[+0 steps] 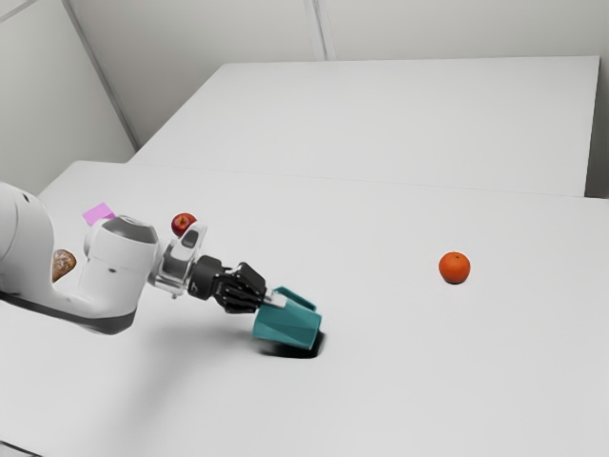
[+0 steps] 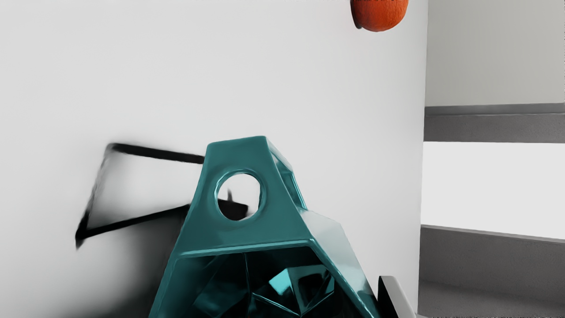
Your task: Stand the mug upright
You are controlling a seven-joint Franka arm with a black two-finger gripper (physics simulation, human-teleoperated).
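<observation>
The teal faceted mug [image 1: 287, 327] is still to be righted: it lies tipped over the surface [image 1: 409, 381], handle [image 1: 302, 298] toward twelve o'clock in the exterior view, the orange [image 1: 455, 268] at its two o'clock. The gripper [image 1: 272, 300] is at its mouth end, but whether it pinches the mug I cannot tell; turning and setting down seem left.

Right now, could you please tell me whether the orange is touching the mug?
No, bare table lies between the orange and the mug in the exterior view.
</observation>
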